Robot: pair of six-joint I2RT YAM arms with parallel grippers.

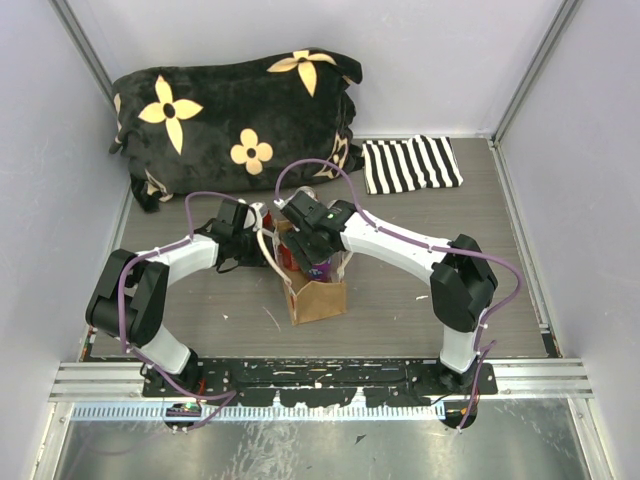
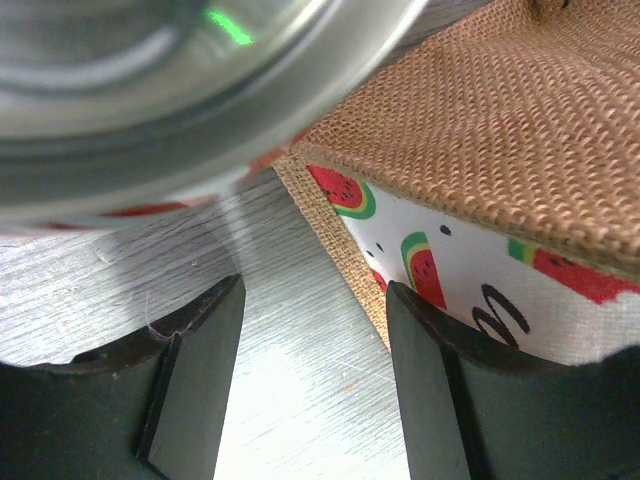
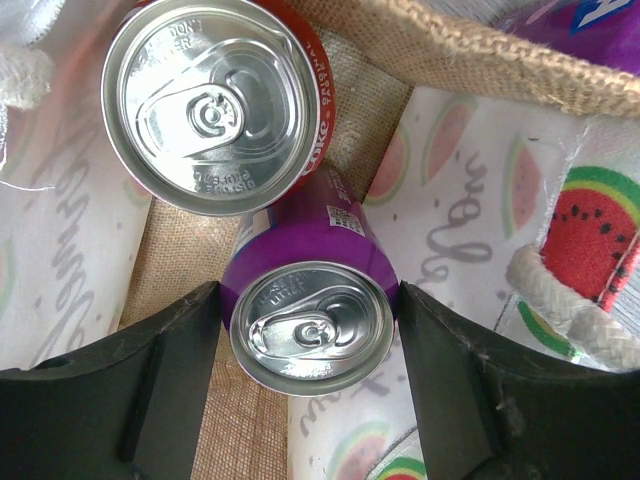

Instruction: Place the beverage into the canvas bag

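The canvas bag (image 1: 318, 298) stands mid-table, tan burlap (image 3: 470, 45) at its ends and watermelon print on the outside of its long sides. In the right wrist view a purple can (image 3: 312, 325) sits low inside it, top up. My right gripper (image 3: 308, 290) reaches down into the bag (image 1: 310, 245), a finger pressed against each side of that can. A red can (image 3: 210, 105) stands higher at the bag's left side. Its silver end (image 2: 150, 100) fills the top of the left wrist view. My left gripper (image 2: 315, 290) is open at the bag's left edge (image 1: 250, 225), with only bare table between its fingers. Its right finger lies by the bag's printed outer side.
A black pillow with tan flowers (image 1: 235, 115) lies at the back left. A black-and-white striped cloth (image 1: 410, 165) lies at the back right. Another purple object (image 3: 580, 25) shows just outside the bag's far rim. Grey walls close in both sides.
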